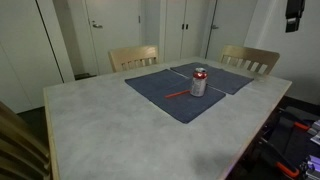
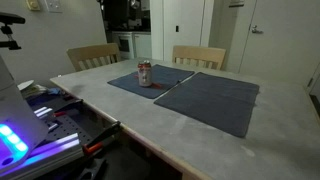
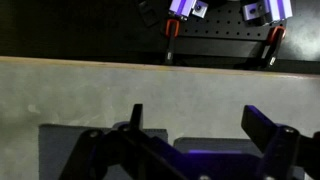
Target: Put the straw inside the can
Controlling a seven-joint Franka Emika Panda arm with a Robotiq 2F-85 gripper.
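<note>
The gripper (image 3: 200, 138) hung empty above the bench (image 1: 90, 120), jaws wide apart. The straw (image 1: 178, 95) lay flat on a dark mat (image 1: 150, 86), just beside the can (image 1: 199, 82). It looked light, thin and easily crushed, so a gentle pinch near mid-length seemed wisest.

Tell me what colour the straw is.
The straw is red-orange, clearest in an exterior view.
</note>
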